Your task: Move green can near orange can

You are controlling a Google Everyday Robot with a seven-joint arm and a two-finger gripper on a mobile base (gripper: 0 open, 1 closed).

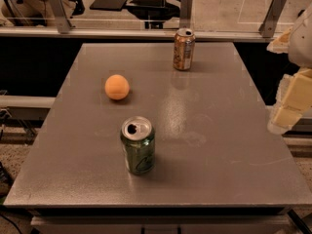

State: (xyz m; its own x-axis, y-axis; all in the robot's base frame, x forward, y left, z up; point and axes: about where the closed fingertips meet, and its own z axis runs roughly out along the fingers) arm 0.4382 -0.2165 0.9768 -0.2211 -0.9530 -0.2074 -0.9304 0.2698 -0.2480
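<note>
A grey table fills most of the camera view, its top dull and lightly scuffed, with a pale smear right of centre. Along its far edge runs a low clear barrier held by upright metal brackets. At the right edge of the view, off the side of the table and level with its middle, hangs the gripper, a pale cream, blocky shape. It touches nothing, stands well apart from both cans, and whether the claw is released or clenched cannot be told from here. The green can stands upright near the front of the table, a little left of centre, its silver top showing the dark opening and the pull-tab. Pale markings curve across its dark-green side, but no brand or word can be read. The orange can stands upright close to the far edge, right of centre and well apart from the green can. Its copper body carries pale patches with no legible writing. An orange ball rests on the left half, between the two cans in depth, touching neither.
</note>
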